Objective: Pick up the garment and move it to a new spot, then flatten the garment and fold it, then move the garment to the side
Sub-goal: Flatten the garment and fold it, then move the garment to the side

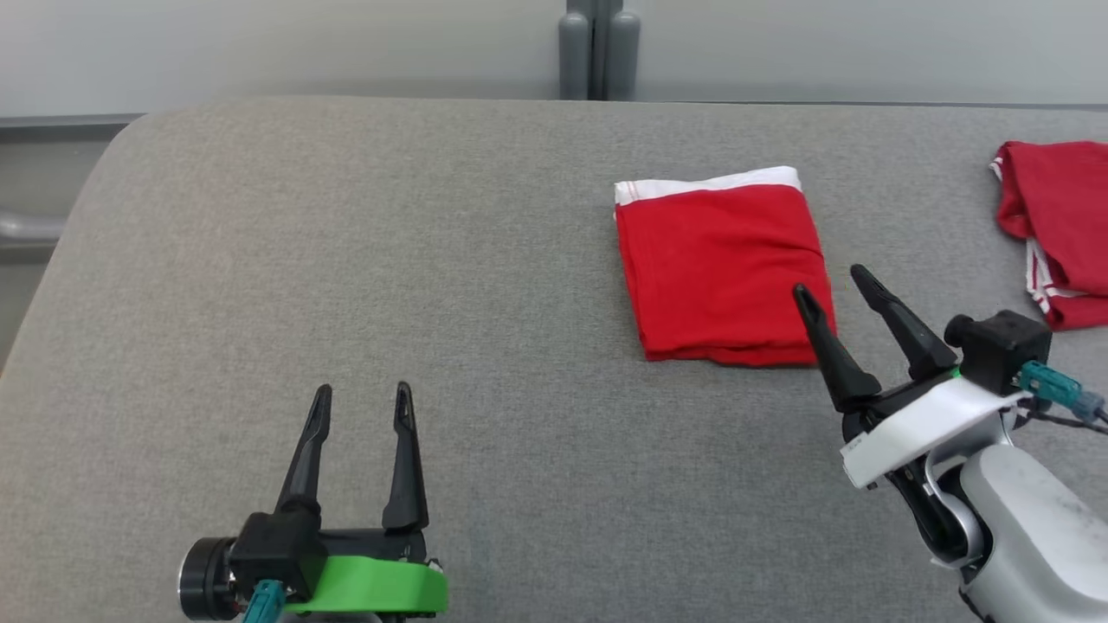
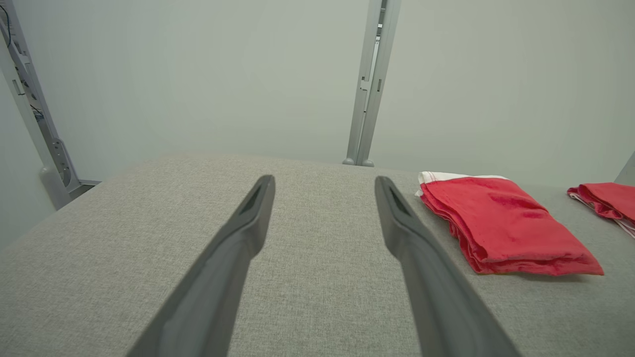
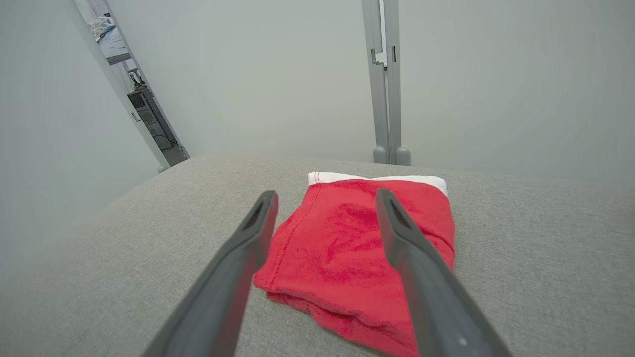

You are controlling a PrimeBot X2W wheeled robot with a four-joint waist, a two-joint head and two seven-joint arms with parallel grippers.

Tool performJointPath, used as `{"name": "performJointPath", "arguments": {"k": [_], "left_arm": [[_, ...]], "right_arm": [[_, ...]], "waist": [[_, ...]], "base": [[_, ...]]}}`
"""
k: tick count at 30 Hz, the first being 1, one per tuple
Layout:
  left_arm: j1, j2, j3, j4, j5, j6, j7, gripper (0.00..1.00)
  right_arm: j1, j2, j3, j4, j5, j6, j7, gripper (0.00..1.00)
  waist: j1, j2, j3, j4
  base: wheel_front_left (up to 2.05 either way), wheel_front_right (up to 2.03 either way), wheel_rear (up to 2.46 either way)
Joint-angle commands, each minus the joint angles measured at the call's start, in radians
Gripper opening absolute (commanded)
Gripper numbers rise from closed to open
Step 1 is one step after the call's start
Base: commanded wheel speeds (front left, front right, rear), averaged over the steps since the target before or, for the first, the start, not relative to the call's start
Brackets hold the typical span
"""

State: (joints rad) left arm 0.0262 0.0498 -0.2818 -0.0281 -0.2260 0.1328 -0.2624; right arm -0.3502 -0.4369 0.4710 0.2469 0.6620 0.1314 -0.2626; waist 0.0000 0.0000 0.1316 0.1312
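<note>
A grey woven-fabric table [image 1: 346, 260] with a rounded far-left corner spreads across the scene. At its right edge lies a crumpled red cloth [image 1: 1060, 216] with white striped trim. Behind the far edge a twin grey post [image 1: 599, 52] stands upright against a pale wall [image 1: 260, 43]. A slanted metal rail [image 2: 34, 124] rises beyond the table's left corner.

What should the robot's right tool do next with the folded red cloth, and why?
Probably draw the right tool back toward the robot, off the folded red garment. It lies flat and neat on the grey table, right of the middle, and the tool stands open at its near corner, holding nothing, so the job looks about done.
</note>
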Motion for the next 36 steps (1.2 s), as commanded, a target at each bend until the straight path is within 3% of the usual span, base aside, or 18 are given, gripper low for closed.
{"name": "performJointPath", "arguments": {"k": [1, 8, 16, 36], "left_arm": [[0.02, 0.002, 0.014, 0.001, 0.013, -0.003, -0.003, 1.0], [0.076, 0.002, 0.075, 0.02, 0.027, -0.018, -0.003, 1.0], [0.128, 0.002, 0.082, 0.034, 0.068, -0.028, -0.003, 1.0], [0.18, 0.002, 0.097, 0.024, 0.099, -0.017, -0.003, 1.0]], "right_arm": [[0.047, 0.03, -0.045, -0.004, -0.044, -0.002, -0.002, 1.0], [0.186, 0.167, -0.213, -0.019, -0.234, -0.002, -0.002, 1.0], [0.304, 0.266, -0.286, -0.056, -0.365, -0.002, -0.003, 1.0], [0.374, 0.281, -0.29, -0.089, -0.405, -0.002, -0.003, 1.0]], "waist": [[0.0, 0.0, -0.035, -0.05], [0.0, 0.0, -0.085, -0.1], [0.0, 0.0, -0.135, -0.125], [0.0, 0.0, -0.191, -0.127]], "base": [[0.0, 0.0, 0.0], [0.0, 0.0, 0.0], [0.0, 0.0, 0.0], [0.0, 0.0, 0.0]]}}
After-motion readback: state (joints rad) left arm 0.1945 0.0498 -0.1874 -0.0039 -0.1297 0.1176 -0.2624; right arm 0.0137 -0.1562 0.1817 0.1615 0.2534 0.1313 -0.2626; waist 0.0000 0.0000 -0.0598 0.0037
